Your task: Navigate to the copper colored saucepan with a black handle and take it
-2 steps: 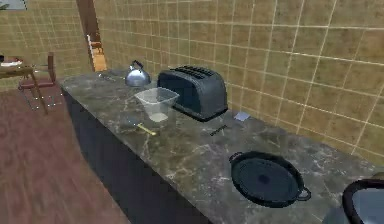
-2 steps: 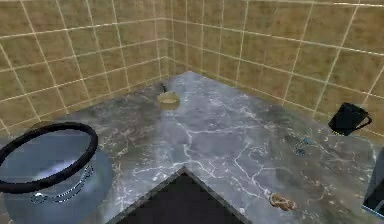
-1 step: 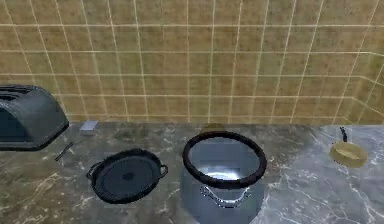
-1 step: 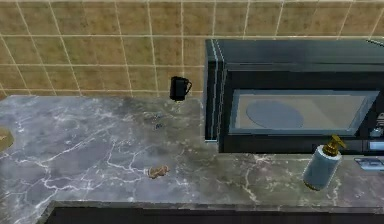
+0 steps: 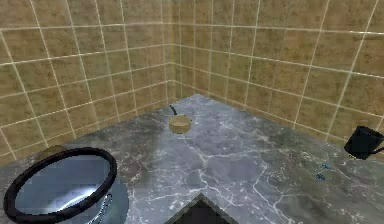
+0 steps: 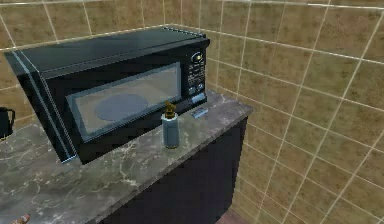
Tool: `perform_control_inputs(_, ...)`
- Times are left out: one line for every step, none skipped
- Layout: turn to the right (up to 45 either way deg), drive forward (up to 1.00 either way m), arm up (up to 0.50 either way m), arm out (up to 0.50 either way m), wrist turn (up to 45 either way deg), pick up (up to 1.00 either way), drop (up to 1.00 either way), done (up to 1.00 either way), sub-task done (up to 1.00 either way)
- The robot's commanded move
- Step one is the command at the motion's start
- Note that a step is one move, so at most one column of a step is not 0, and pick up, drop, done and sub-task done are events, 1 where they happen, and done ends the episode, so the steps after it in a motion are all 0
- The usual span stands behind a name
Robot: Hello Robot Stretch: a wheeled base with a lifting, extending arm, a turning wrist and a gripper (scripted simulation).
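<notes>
A small copper-tan round pan (image 5: pixel 181 125) with a thin dark handle pointing up and to the left sits on the grey marble countertop (image 5: pixel 230 160), toward the tiled corner at the back. It stands apart from the other things on the counter.
A large grey pot (image 5: pixel 65 186) stands at the forward view's lower left. A black mug (image 5: pixel 362 142) sits at its right edge and again at the arm side view's left edge (image 6: pixel 5 122). A black microwave (image 6: pixel 110 90) and a small gold-capped bottle (image 6: pixel 171 128) share the counter, with dark cabinets (image 6: pixel 190 185) below.
</notes>
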Motion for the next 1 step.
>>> perform_control_inputs(0.0, 0.05, 0.00, 0.00, 0.0, 0.00, 0.00, 0.00, 0.00)
